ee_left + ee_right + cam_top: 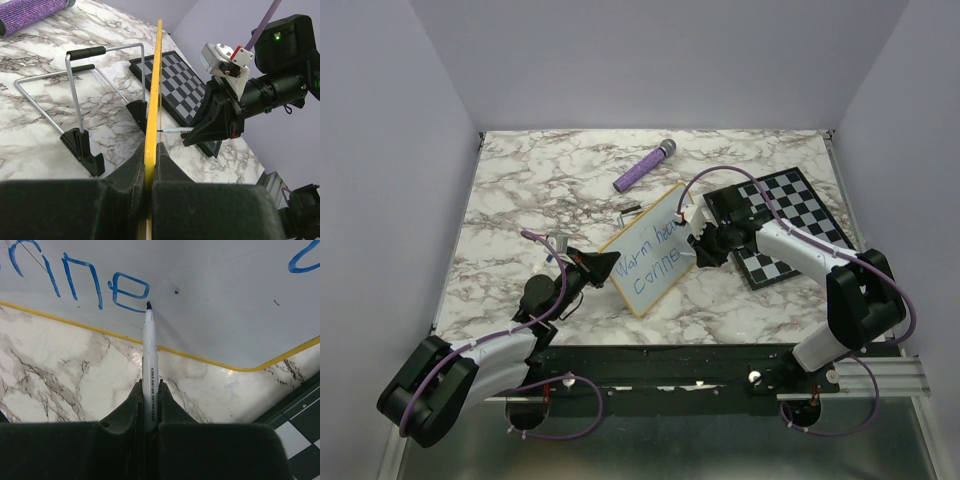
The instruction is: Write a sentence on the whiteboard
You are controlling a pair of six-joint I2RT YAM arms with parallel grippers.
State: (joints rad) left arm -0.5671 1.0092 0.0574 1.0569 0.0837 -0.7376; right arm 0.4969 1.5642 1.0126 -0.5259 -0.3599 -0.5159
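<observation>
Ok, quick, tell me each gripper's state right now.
Left gripper: shut, clamping the whiteboard by its yellow edge.
Right gripper: shut on the marker, tip against the whiteboard.

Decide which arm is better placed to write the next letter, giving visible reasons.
Right. The right gripper is shut on the marker, its tip at the whiteboard just past the unfinished sentence. The left gripper only clamps the board's yellow edge.
</observation>
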